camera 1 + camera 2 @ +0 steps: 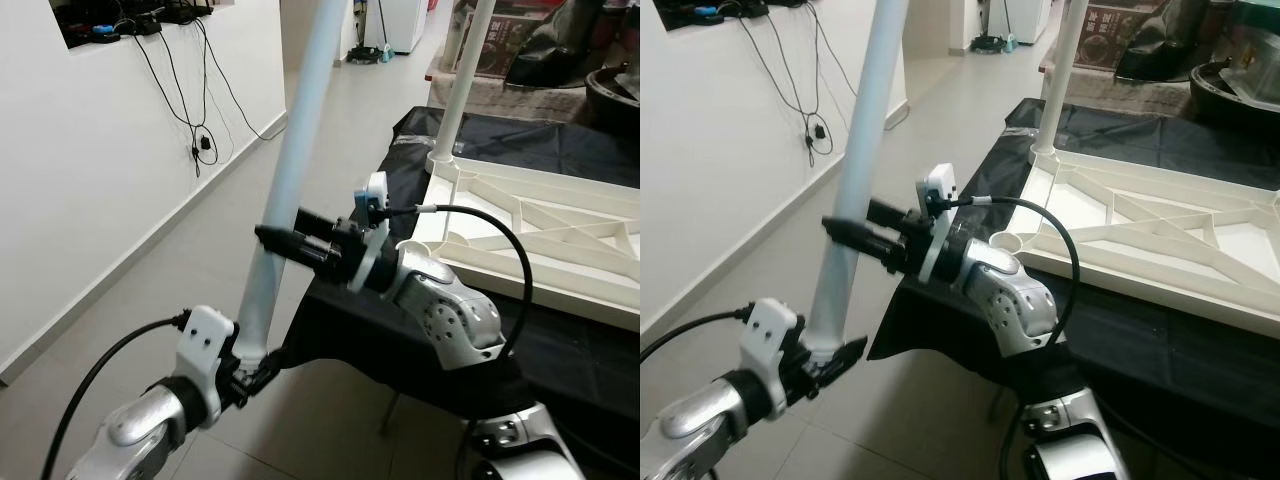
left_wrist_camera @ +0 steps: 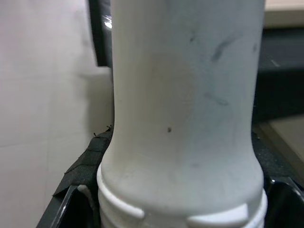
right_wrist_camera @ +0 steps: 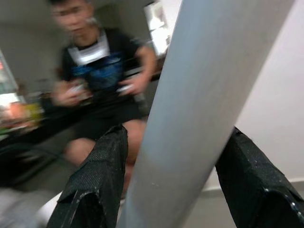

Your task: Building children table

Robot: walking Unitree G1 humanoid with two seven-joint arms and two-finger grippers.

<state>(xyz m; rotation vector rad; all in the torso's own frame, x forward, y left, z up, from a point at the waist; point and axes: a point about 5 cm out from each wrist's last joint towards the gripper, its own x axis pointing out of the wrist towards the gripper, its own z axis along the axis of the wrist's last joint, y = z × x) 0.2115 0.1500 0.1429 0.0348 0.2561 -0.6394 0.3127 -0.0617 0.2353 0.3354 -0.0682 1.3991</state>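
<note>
A white table leg (image 1: 300, 140), a long plastic tube, stands tilted in the air to the left of the work surface, its upper end passing out of the top of the head views. The left gripper (image 1: 250, 372) is clenched on the leg's lower end, where the tube narrows to a ribbed collar (image 2: 183, 209); the left wrist view shows the collar seated between the two black fingers. The right gripper (image 1: 275, 240) straddles the same leg higher up, about midway along the visible length, reaching across from the right. In the right wrist view its two padded fingers (image 3: 95, 180) sit on either side of the tube, not closed on it.

The white tabletop (image 1: 560, 235) lies upside down on a black cloth (image 1: 420, 340) to the right, ribbing facing up. A second white leg (image 1: 462, 90) stands upright in the tabletop's far left corner socket. An empty round socket (image 1: 1005, 242) is at the near left corner, just beside the right forearm.

A seated person (image 3: 102, 80) shows blurred behind the held leg in the right wrist view. Black cables (image 1: 195, 90) hang down the white wall at left.
</note>
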